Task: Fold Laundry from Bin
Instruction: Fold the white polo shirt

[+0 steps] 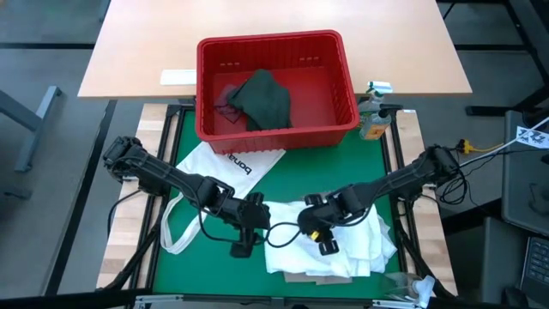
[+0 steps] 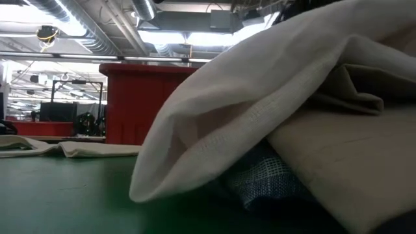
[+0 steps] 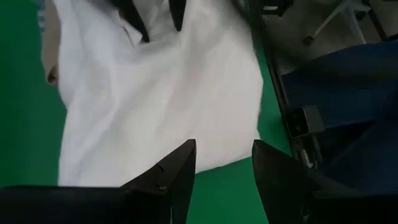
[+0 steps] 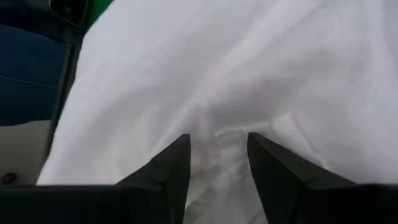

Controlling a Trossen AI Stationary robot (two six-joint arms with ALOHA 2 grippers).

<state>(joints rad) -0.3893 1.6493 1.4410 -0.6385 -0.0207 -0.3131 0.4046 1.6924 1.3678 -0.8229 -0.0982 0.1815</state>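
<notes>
A: Large white shirt spread rumpled on the green tabletop, near edge, right of centre. Probably laid out for folding.

B: Underneath?

A: Tan cloth and blue-checked cloth, most visible from the low view.

B: Grippers?

A: Left gripper just beside the shirt's left edge, fingers apart, holding nothing. Right gripper over the shirt's middle, fingers apart astride a wrinkle, not pinching. Likely poised to flatten or grab.

B: Farther out?

A: White tote bag flat to the left. Red bin at the far side, 1 dark green-grey top inside.
</notes>
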